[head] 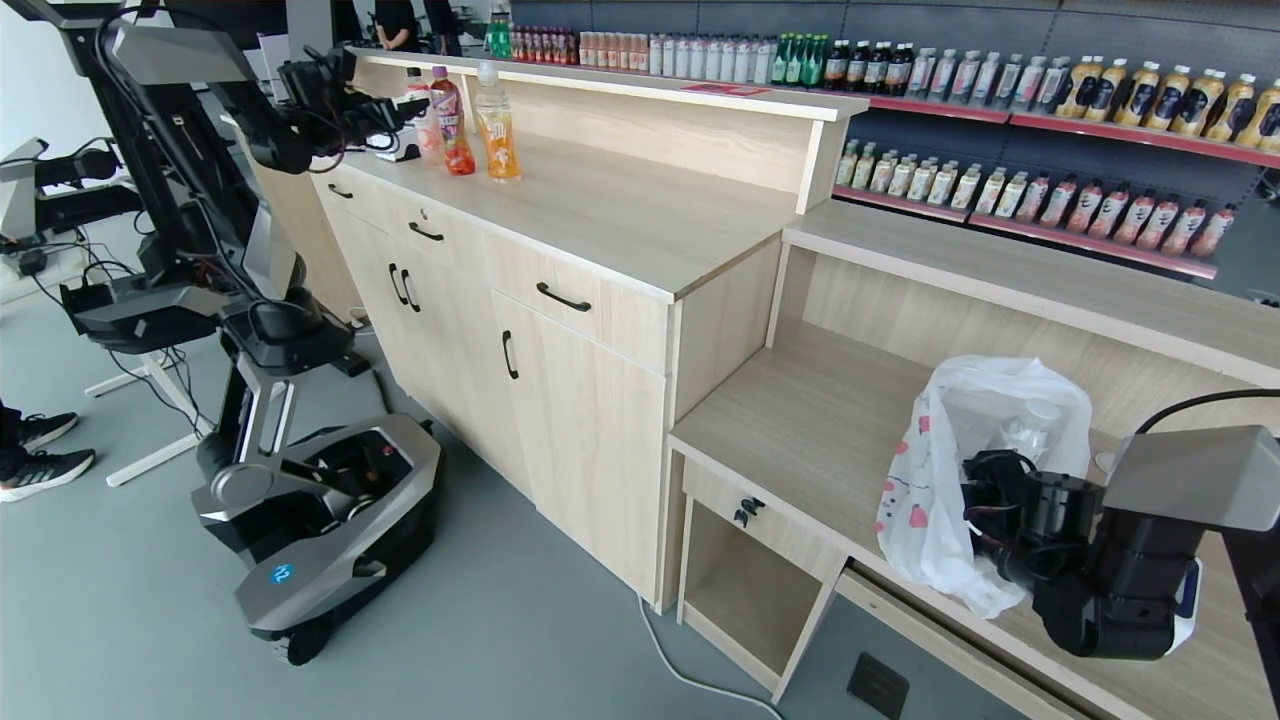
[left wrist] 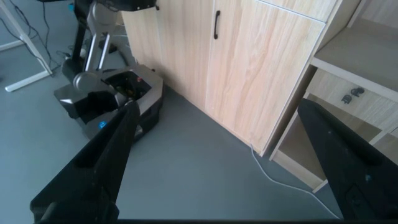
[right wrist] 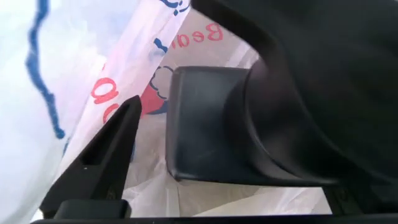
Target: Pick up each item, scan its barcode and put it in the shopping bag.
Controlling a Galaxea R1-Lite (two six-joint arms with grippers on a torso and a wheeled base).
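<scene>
The white plastic shopping bag [head: 985, 440] with red and blue prints stands on the low wooden desk [head: 810, 420]. My right gripper [head: 985, 500] is at the bag's near side. In the right wrist view one finger [right wrist: 102, 162] lies against the bag's film [right wrist: 74, 56]; a dark rounded block [right wrist: 211, 124] sits beside it without touching, and the gripper is open. Far off on the tall counter [head: 620, 215] stand a red bottle [head: 452, 120] and an orange bottle [head: 497, 125]. My left gripper [left wrist: 217, 106] hangs open and empty above the grey floor.
A second robot [head: 250, 300] stands at the left, its arm [head: 330, 110] reaching over the counter next to the bottles. Shelves of drinks [head: 1000, 130] line the back wall. A white cable [left wrist: 280, 177] lies on the floor by the cabinet [left wrist: 249, 62].
</scene>
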